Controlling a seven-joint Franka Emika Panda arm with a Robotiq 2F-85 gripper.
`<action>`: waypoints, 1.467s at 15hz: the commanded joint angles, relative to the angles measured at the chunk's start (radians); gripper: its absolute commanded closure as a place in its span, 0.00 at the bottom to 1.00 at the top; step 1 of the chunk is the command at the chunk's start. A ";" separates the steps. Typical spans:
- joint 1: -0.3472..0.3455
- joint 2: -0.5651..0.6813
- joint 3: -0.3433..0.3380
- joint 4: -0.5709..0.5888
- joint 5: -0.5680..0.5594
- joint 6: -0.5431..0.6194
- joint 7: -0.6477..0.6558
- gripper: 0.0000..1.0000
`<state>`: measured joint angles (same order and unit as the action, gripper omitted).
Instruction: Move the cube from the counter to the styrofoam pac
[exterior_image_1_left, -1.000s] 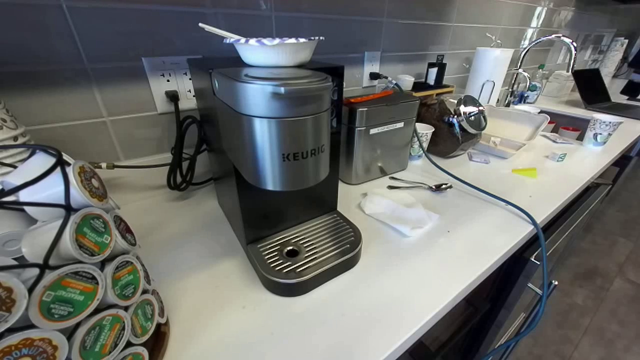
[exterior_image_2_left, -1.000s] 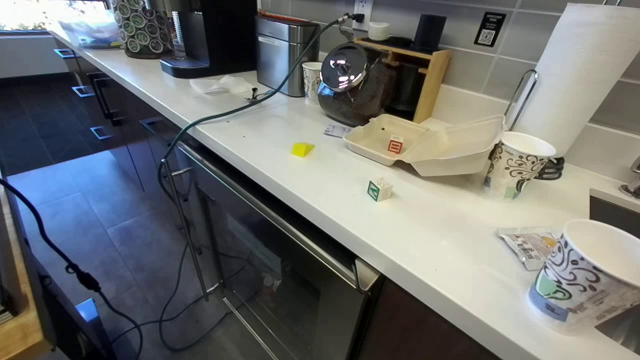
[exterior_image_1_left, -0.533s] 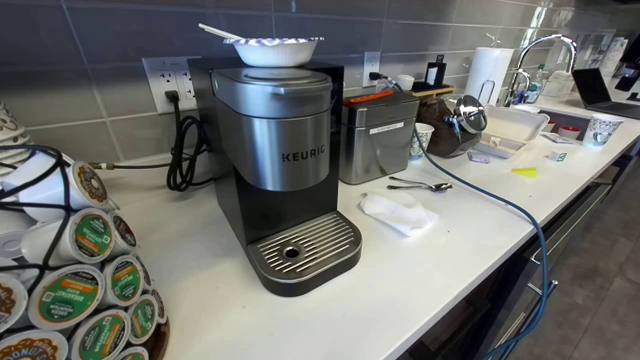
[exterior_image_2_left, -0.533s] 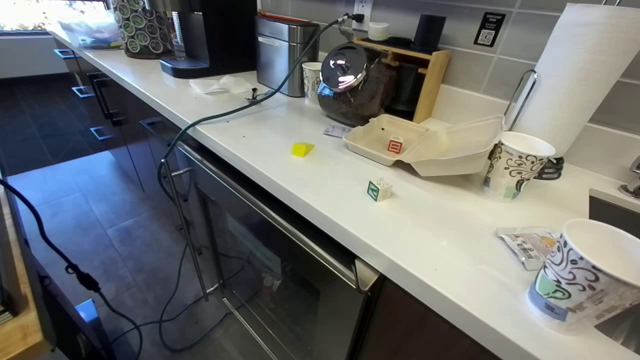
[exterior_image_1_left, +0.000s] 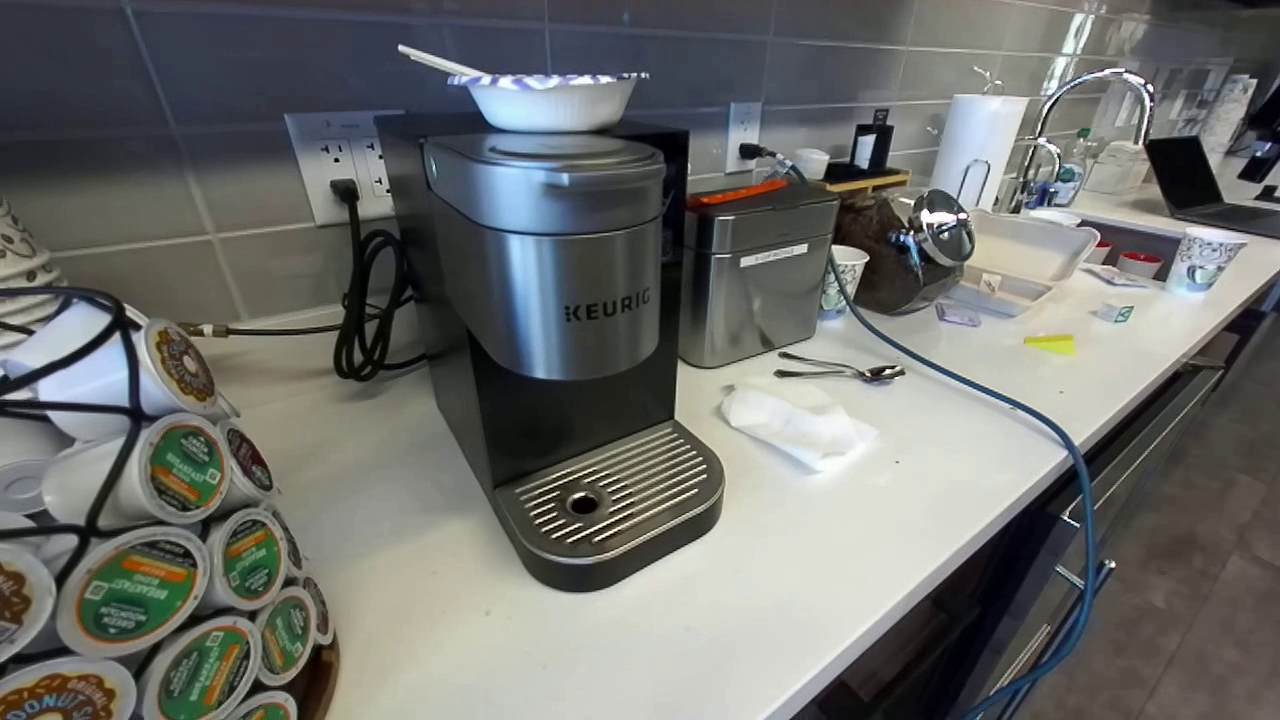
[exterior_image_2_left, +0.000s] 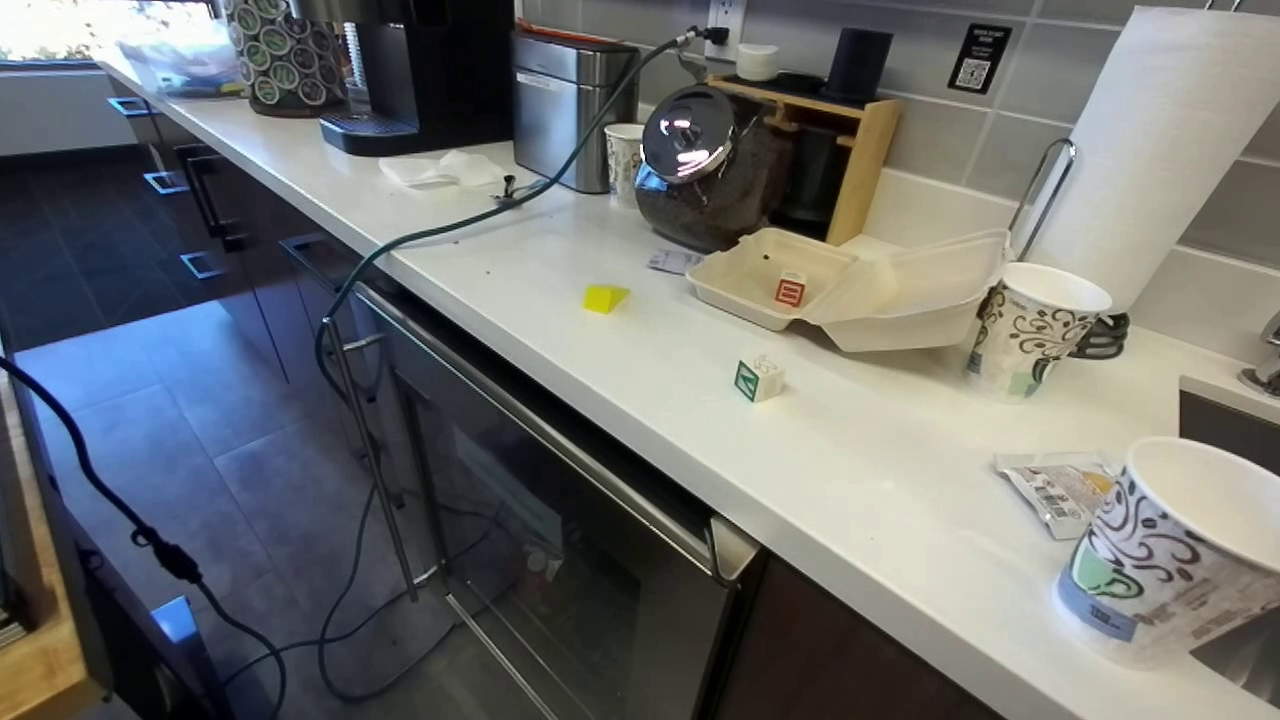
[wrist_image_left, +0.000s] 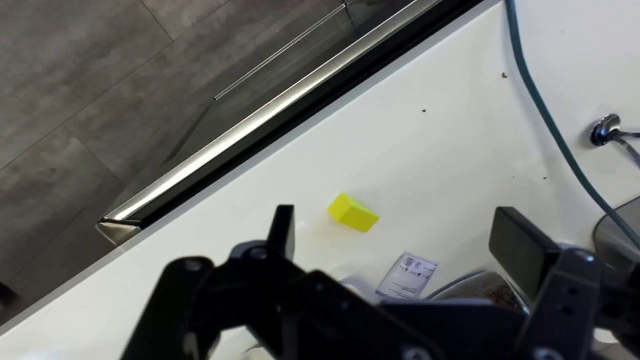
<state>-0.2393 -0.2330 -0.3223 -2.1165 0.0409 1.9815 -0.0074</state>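
Pincer (wrist_image_left: 396, 225) hangs spread wide and empty over the desk (wrist_image_left: 440, 165), where the green-marked cube (exterior_image_2_left: 760, 380), unmoved this past second, apparently awaits transfer to the foam clamshell (exterior_image_2_left: 900, 297).

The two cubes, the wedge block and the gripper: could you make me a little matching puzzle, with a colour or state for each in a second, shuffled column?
Things
1. Loose cube, outside the foam box
2. Boxed cube, inside it
3. Wedge block
4. Gripper

Colours and states
A. red mark showing
B. open
C. yellow
D. green mark showing

Pairs: 1-D, 2-A, 3-C, 4-B
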 joint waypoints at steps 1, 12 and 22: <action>-0.011 0.000 0.017 0.004 0.003 -0.004 -0.002 0.00; -0.071 0.413 -0.060 0.232 0.141 0.316 -0.161 0.00; -0.209 0.670 -0.002 0.455 0.091 0.308 -0.136 0.00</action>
<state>-0.4257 0.4372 -0.3502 -1.6669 0.1463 2.2919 -0.1519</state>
